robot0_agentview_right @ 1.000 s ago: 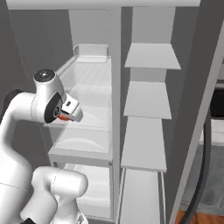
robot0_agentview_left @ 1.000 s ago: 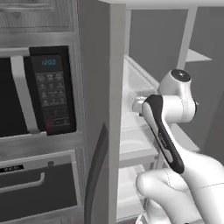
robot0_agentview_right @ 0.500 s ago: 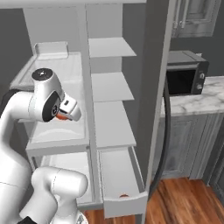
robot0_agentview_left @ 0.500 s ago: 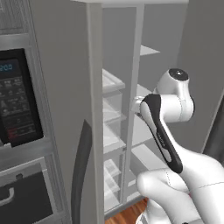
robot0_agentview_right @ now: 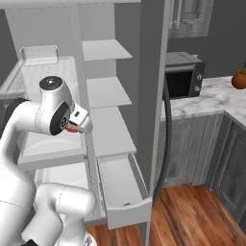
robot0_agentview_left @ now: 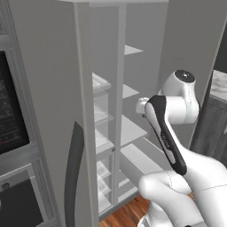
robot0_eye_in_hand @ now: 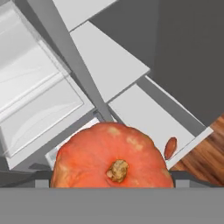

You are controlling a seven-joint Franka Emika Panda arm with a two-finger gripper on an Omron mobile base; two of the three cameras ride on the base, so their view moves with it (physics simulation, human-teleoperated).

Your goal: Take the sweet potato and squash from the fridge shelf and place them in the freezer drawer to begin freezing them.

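The gripper sits at the end of the white arm, at mid-shelf height in front of the open grey fridge, w/ its jaws spread wide around a round, flattened orange squash with a tan stem stub. In the hand view the squash bulks large btwn the jaw bases, stem toward the camera; the fingertips themselves are hidden behind it, so exact contact pts can't be seen. An orange sliver of it shows under the wrist in the right base view.

Handling, as a judgement: squash looks hard-skinned, stiff and fairly heavy for its size, w/ a smooth curved rind that could slip. Best hold is across the widest part of the body, not the stem.

Below and beyond it, the pale grey-white box-shaped freezer drawer stands pulled out at the fridge's foot, above the wood floor. A small oblong reddish-brown sweet potato already lies inside, near the front wall. The squash hangs well above the drawer, not yet in it.

Further out: thin flat white fridge shelves, a black microwave on a marble counter to the right.
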